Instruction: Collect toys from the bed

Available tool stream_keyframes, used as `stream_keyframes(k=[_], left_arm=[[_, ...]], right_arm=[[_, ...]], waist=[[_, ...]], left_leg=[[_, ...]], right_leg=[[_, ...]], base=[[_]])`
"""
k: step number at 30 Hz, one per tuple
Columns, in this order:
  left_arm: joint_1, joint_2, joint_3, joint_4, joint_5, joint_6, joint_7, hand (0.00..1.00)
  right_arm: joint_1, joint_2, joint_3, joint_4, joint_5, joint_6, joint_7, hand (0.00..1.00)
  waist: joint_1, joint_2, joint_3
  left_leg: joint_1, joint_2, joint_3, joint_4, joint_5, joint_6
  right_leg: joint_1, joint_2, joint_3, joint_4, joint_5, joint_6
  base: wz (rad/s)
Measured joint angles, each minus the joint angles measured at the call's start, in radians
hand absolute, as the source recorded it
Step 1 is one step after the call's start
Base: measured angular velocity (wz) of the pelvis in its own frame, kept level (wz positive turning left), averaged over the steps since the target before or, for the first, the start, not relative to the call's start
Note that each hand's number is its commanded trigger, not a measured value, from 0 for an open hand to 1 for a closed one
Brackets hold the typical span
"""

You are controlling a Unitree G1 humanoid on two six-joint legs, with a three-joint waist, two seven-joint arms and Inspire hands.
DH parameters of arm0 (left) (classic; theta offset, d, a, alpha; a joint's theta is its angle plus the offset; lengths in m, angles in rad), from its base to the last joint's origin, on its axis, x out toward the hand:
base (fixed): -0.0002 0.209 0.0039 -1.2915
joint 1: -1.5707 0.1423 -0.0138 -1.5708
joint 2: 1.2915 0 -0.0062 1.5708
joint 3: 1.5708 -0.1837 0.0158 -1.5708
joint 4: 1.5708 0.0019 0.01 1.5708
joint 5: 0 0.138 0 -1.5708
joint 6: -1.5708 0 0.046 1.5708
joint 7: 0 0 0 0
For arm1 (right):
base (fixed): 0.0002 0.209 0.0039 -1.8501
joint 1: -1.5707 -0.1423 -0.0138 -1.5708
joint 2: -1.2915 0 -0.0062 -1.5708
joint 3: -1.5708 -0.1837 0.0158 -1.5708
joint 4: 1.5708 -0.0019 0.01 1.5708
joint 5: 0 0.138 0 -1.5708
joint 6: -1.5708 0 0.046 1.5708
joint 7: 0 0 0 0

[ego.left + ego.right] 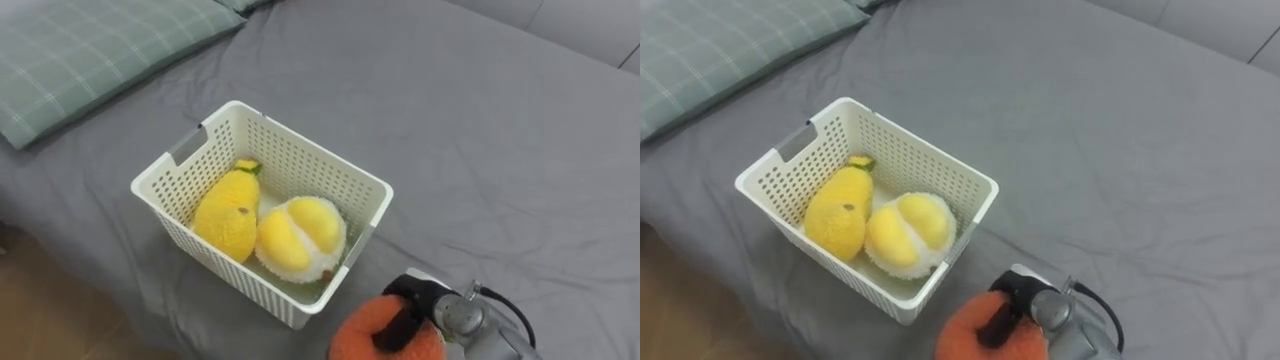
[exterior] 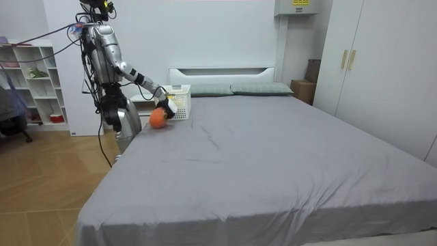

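Orange plush is what I have at the bottom edge of my eye views: the orange toy point(image 1: 385, 338) is clamped in the right hand point(image 1: 412, 305), whose dark fingers are curled over its top. It sits low over the grey bed point(image 1: 480, 130), just beside the near corner of the white basket point(image 1: 312, 147) and outside it. From this angle I can't quite tell whether the toy touches the sheet. Inside the basket two more toys lie side by side and touching: a long yellow toy point(image 1: 228, 212) with a green tip on my left, and a round yellow-and-white toy point(image 1: 298, 236) on my right. The basket stands upright on the bed, and a green checked pillow point(image 1: 90, 50) lies well apart from it, toward the upper left. In the room view I see the robot standing at the side of the bed near the headboard point(image 2: 222, 72), its arm stretched out over the mattress edge with the toy next to the basket.
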State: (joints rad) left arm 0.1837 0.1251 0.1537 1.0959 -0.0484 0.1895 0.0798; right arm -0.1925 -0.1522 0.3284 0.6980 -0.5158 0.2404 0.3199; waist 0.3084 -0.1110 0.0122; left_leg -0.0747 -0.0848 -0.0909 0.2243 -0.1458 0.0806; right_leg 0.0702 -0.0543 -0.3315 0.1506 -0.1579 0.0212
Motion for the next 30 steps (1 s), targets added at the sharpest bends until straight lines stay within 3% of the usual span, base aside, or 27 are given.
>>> stream_keyframes(k=[5, 7, 14, 17, 21, 25, 30], left_arm=[[-0.013, 0.001, 0.000, -0.017, -0.003, -0.002, -0.001, 0.00], [-0.014, 0.002, 0.010, -0.019, -0.014, -0.004, 0.001, 0.00], [-0.011, 0.003, 0.041, -0.026, -0.081, -0.022, 0.021, 0.00], [-0.014, 0.006, 0.070, -0.020, -0.116, -0.050, 0.021, 0.00], [0.002, 0.006, 0.110, -0.016, -0.116, -0.062, 0.017, 0.00], [0.007, 0.003, 0.118, -0.044, -0.117, -0.068, 0.017, 0.00], [0.008, 0.003, 0.120, -0.055, -0.119, -0.088, 0.016, 0.00]], right_arm=[[-0.004, -0.003, -0.058, -0.013, 0.002, -0.001, -0.011, 1.00], [-0.003, -0.006, -0.107, -0.065, 0.002, 0.000, -0.031, 1.00], [0.055, -0.061, -0.175, -0.259, 0.039, -0.018, -0.113, 1.00], [0.095, -0.067, -0.246, -0.315, 0.033, -0.031, -0.129, 1.00], [0.119, -0.086, -0.326, -0.414, 0.031, -0.032, -0.167, 1.00], [0.119, -0.093, -0.389, -0.468, 0.031, -0.033, -0.216, 1.00], [0.121, -0.121, -0.402, -0.551, 0.031, -0.033, -0.237, 1.00]], waist=[[-0.008, 0.005, 0.0035], [-0.027, 0.008, 0.0048], [-0.092, 0.000, -0.0011], [-0.134, 0.004, -0.0030], [-0.168, 0.021, -0.0126], [-0.193, 0.028, -0.0108], [-0.201, 0.029, -0.0116]], left_leg=[[0.005, 0.000, 0.003, -0.001, 0.000, 0.000], [0.001, 0.001, 0.004, -0.002, 0.000, 0.000], [0.007, 0.005, 0.031, -0.001, 0.000, 0.001], [0.010, 0.005, 0.041, -0.004, -0.002, 0.005], [0.039, 0.010, 0.082, -0.028, -0.005, 0.010], [0.068, 0.015, 0.105, -0.041, -0.008, 0.013], [0.074, 0.019, 0.122, -0.043, -0.008, 0.013]], right_leg=[[-0.002, -0.003, 0.002, 0.001, 0.000, 0.000], [-0.008, -0.005, 0.004, 0.001, 0.000, 0.000], [-0.012, -0.002, 0.026, 0.001, 0.000, 0.000], [-0.013, -0.003, 0.033, 0.003, 0.000, 0.000], [-0.013, -0.003, 0.081, 0.010, 0.000, 0.001], [0.000, -0.002, 0.093, 0.020, 0.000, 0.001], [-0.003, 0.001, 0.109, 0.022, 0.001, 0.001]], base=[[-0.01], [-0.02], [-0.08], [-0.12], [-0.34], [-0.17], [-0.10]])
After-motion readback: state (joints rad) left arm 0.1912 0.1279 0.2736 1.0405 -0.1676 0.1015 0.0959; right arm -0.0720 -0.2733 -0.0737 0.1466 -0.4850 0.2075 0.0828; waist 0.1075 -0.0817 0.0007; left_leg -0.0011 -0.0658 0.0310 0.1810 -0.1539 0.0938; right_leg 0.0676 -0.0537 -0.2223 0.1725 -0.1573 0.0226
